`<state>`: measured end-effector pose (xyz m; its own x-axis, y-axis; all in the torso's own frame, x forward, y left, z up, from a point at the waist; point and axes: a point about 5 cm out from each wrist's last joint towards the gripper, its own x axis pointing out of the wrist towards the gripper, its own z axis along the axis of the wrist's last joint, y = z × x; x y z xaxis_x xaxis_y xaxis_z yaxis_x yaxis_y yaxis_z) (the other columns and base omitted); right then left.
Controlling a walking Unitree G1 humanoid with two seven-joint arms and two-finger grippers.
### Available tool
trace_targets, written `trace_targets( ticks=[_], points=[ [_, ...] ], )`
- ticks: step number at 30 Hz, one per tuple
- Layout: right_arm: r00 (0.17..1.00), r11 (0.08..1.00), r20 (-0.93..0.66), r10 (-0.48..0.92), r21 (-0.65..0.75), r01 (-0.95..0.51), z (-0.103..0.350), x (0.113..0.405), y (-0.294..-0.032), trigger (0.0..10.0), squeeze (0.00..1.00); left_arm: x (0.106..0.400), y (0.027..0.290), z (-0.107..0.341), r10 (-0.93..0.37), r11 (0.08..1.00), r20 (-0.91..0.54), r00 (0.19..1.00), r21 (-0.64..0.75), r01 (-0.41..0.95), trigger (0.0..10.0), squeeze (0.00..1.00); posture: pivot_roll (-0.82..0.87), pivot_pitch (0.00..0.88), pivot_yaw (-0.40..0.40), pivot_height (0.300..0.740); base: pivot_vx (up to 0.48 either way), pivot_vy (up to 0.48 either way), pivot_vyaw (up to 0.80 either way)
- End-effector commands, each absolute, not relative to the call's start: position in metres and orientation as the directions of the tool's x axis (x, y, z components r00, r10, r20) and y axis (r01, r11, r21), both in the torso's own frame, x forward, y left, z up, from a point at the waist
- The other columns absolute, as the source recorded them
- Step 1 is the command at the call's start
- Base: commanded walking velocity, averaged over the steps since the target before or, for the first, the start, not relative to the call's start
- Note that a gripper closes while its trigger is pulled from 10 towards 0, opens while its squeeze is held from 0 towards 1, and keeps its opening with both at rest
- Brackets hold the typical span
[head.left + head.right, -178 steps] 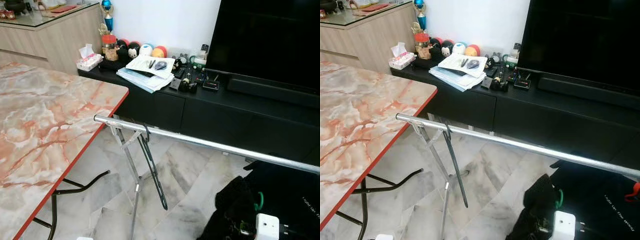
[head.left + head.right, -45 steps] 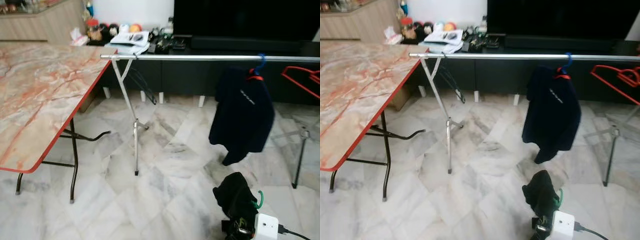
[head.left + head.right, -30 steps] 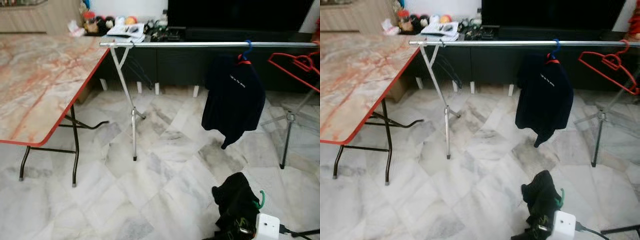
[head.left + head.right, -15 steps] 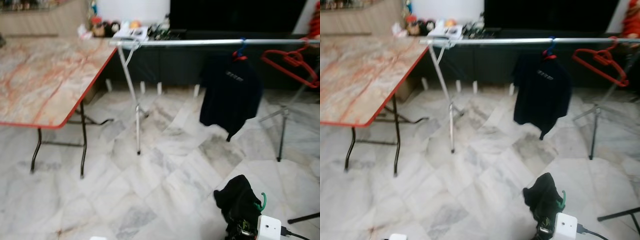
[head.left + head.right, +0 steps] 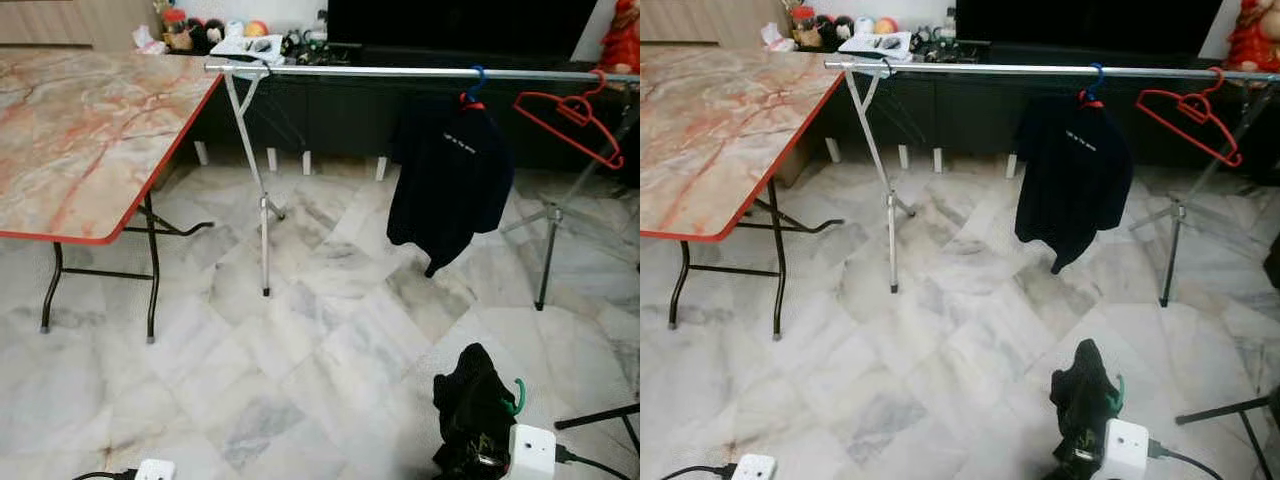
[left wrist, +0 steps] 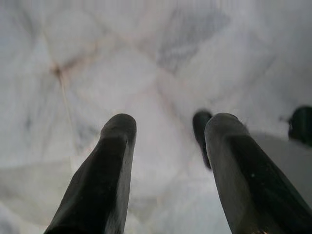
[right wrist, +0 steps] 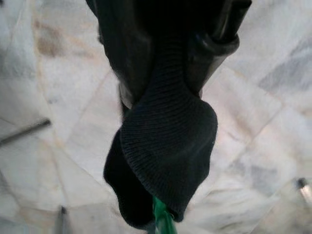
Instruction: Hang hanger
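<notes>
Camera pulled back, right gripper point(image 7: 170, 63) clamps garment point(image 7: 165, 141) (green hanger point(image 7: 161, 222))

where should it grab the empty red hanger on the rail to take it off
Grip the red hanger at the neck just under its hook, coming from the front. The hook sits over the rail and the frame hangs tilted, so a grip there lets it lift straight up.
</notes>
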<state>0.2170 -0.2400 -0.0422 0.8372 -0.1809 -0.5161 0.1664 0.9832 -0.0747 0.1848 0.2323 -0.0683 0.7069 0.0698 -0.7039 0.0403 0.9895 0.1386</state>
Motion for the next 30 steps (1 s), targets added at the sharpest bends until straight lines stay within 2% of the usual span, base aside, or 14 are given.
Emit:
trace_targets(
  ticks=[1,4,5,8,12,16,18,23,27,30],
  points=[
    [0.857,0.991,-0.501,-0.121,-0.104,0.079,-0.038,0.223,-0.236,10.0,0.00,0.195,0.230,-0.062,0.074,0.982,-0.657,0.751,0.179,0.060,10.0,0.00,-0.01,0.105,0.000,0.740,0.000,0.000,0.00],
    [0.869,0.986,-0.495,-0.002,-0.144,-0.080,-0.031,0.234,-0.229,10.0,0.00,0.218,0.222,-0.047,0.037,0.971,-0.575,0.818,0.215,0.107,10.0,0.00,-0.01,0.111,-0.005,0.740,0.000,0.000,0.00],
    [0.870,0.946,-0.480,0.113,-0.216,-0.242,-0.021,0.246,-0.224,10.0,0.00,0.233,0.211,-0.037,-0.031,0.962,-0.525,0.850,0.214,0.168,10.0,0.00,-0.01,0.115,-0.007,0.740,0.000,0.000,0.00],
    [0.865,0.921,-0.464,0.189,-0.223,-0.320,-0.014,0.254,-0.221,10.0,0.00,0.242,0.202,-0.031,-0.103,0.945,-0.498,0.861,0.222,0.242,10.0,0.00,-0.01,0.116,-0.010,0.740,0.000,0.000,0.00],
    [0.842,0.875,-0.416,0.344,-0.184,-0.448,0.003,0.268,-0.213,10.0,0.00,0.250,0.193,-0.022,-0.222,0.869,-0.472,0.853,0.301,0.393,10.0,0.00,-0.02,0.122,-0.011,0.740,0.000,0.000,0.00],
    [0.735,0.755,-0.424,0.529,-0.161,-0.636,0.012,0.271,-0.202,10.0,0.00,0.254,0.196,-0.016,-0.269,0.822,-0.466,0.843,0.345,0.453,10.0,0.00,-0.02,0.126,-0.007,0.740,0.000,0.000,0.00],
    [0.595,0.618,-0.449,0.666,-0.114,-0.778,0.023,0.270,-0.201,10.0,0.00,0.256,0.202,-0.012,-0.304,0.810,-0.470,0.829,0.330,0.485,10.0,0.00,-0.01,0.128,-0.012,0.740,0.000,0.000,0.00],
    [0.482,0.503,-0.459,0.746,-0.085,-0.860,0.036,0.272,-0.202,10.0,0.00,0.256,0.198,-0.011,-0.357,0.782,-0.477,0.803,0.318,0.536,10.0,0.00,-0.02,0.132,-0.016,0.740,0.000,0.000,0.00],
    [0.314,0.333,-0.486,0.815,-0.049,-0.941,0.051,0.264,-0.200,10.0,0.00,0.266,0.190,-0.004,-0.396,0.769,-0.454,0.798,0.310,0.559,10.0,0.00,-0.02,0.138,-0.021,0.740,0.000,0.000,0.00],
    [0.308,0.318,-0.482,0.820,-0.065,-0.946,0.057,0.265,-0.200,10.0,0.00,0.269,0.187,-0.001,-0.418,0.766,-0.447,0.790,0.293,0.572,10.0,0.00,-0.02,0.139,-0.021,0.740,0.000,0.000,0.00]
  ],
)
